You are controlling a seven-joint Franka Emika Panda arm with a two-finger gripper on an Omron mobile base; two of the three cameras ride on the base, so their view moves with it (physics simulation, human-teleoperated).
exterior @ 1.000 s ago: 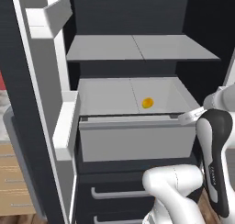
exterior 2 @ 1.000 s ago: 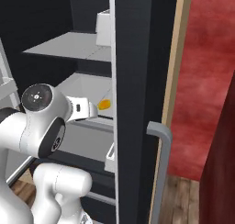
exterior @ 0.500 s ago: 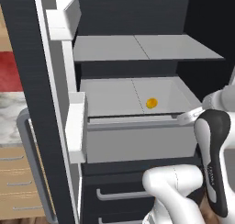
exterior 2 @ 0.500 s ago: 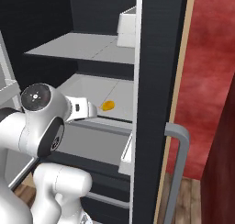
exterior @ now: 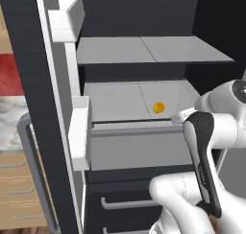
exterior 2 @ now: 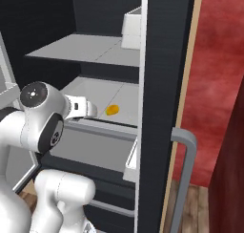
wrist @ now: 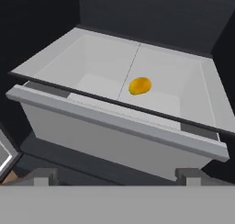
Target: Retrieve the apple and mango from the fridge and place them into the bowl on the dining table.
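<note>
We see the mango (wrist: 140, 86) lying ahead of the gripper (wrist: 114, 176), on the shelf above the fridge (exterior: 144, 17) bin. Jaws spread wide, holding nothing.

Mango (wrist: 140, 86): yellow-orange, plain. Fridge (exterior: 144, 17): black shell, pale grey shelves (exterior: 153, 50) and bin (wrist: 114, 126); door pockets (exterior: 79, 132) white; bar handle (exterior 2: 183, 179) grey. Wall at 3 o'clock (exterior 2: 219, 60): mottled deep red. Cabinet at 8 o'clock (exterior: 19, 190): tan wood.
</note>
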